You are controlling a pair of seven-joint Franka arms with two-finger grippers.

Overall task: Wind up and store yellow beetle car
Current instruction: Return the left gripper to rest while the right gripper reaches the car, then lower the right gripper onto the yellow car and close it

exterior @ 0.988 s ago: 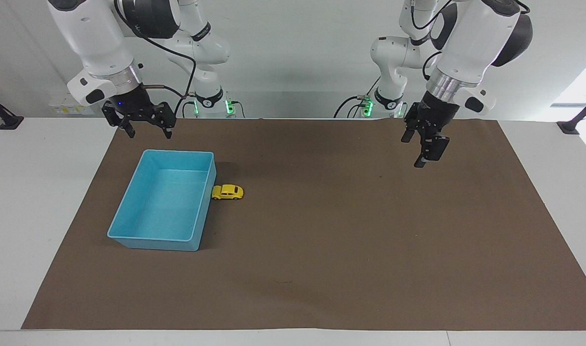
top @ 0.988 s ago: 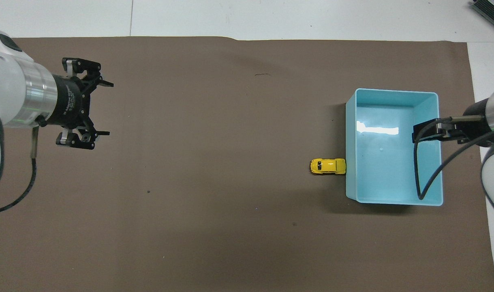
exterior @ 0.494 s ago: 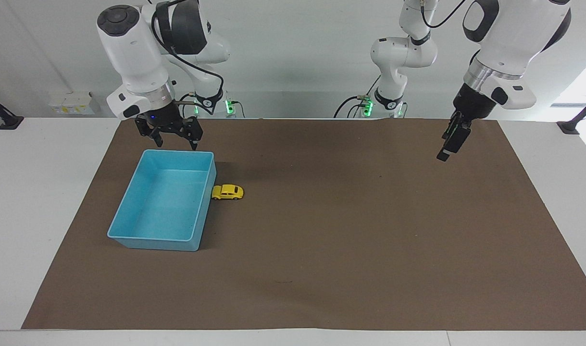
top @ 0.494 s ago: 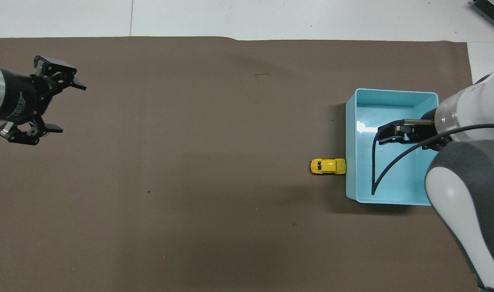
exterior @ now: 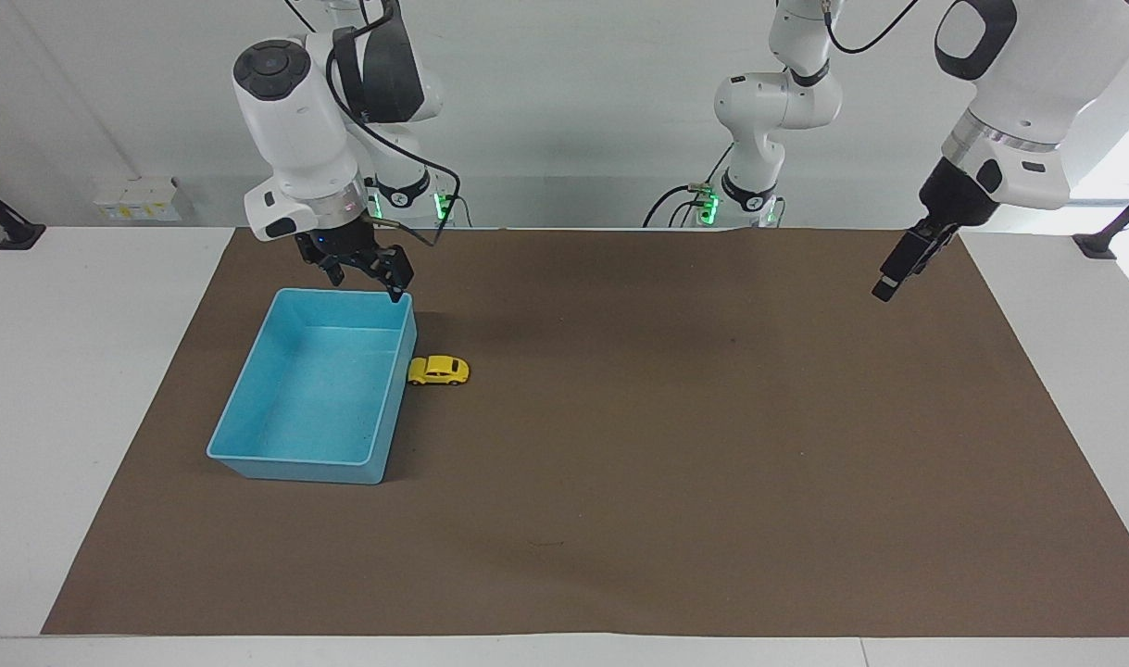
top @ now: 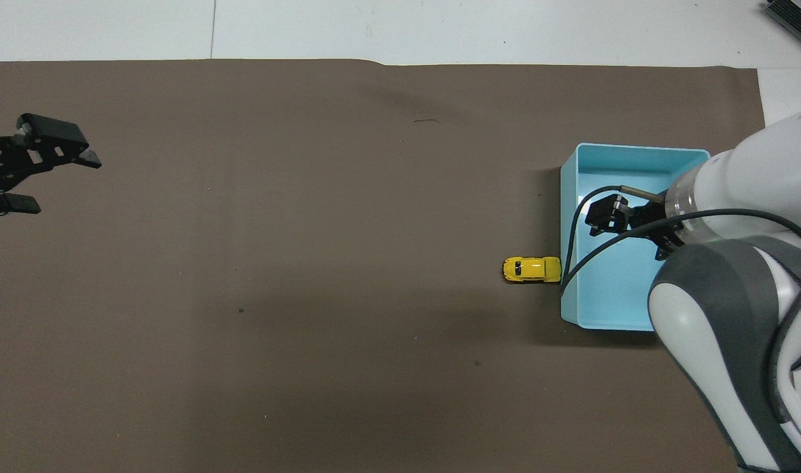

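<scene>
Now reaching: right gripper (exterior: pixel 368 279), jaws wide, hangs over the bin (exterior: pixel 249 408) rim, car (exterior: pixel 438 371) untouched just beside. Left gripper (exterior: pixel 902 267) waits, jaws wide. Next, descend astride the car.

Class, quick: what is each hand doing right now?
Left hand: open, holding nothing, raised over the mat.
Right hand: open, holding nothing, over the blue bin.

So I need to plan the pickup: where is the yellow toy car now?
The yellow toy car sits on the brown mat, against the outer wall of the light blue bin, on the wall that faces the left arm's end, toward the right arm's end of the table.
</scene>
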